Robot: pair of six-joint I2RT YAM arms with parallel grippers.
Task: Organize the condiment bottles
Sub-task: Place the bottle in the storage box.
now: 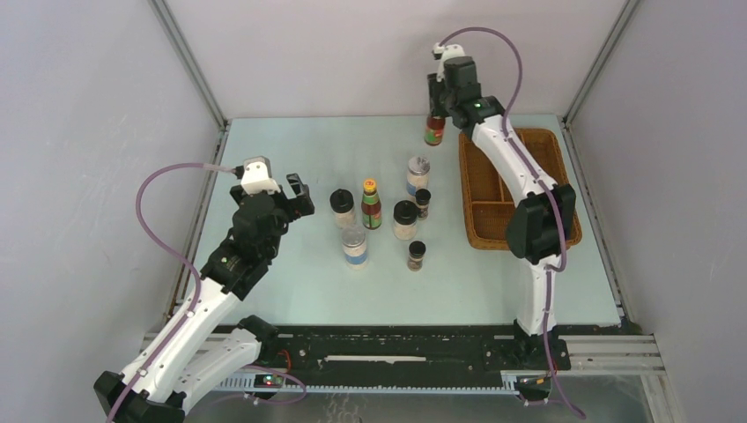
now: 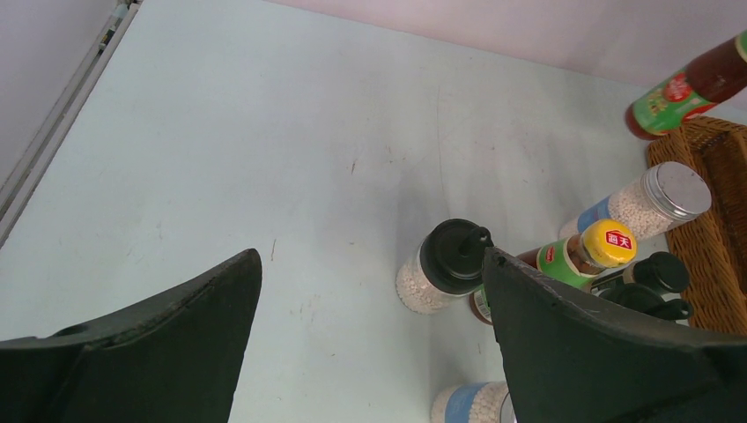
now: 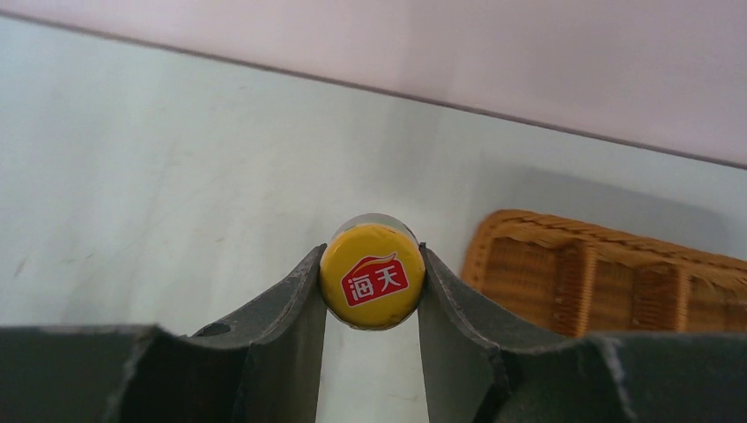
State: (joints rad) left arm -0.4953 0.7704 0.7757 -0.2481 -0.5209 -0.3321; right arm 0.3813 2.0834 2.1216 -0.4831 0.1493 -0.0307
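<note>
The right claw (image 3: 371, 261) pinches the yellow cap of a red bottle (image 1: 433, 130), which is upright at 1 o'clock on the counter (image 1: 291, 291), just beside the far-left corner of the tray (image 1: 490, 207); whether its base touches the counter cannot be told. The left claw (image 1: 295, 196) is spread wide, holding nothing, at 9 o'clock of the group. Seven bottles stand mid-counter, apart from the tray: a second red bottle (image 1: 371, 204) in the middle, black-lidded jars (image 1: 343, 208) at its 9 and 4 o'clock, silver-lidded jars (image 1: 418, 174) at 2 and 7, dark jars (image 1: 423, 203) at 3 and 5.
</note>
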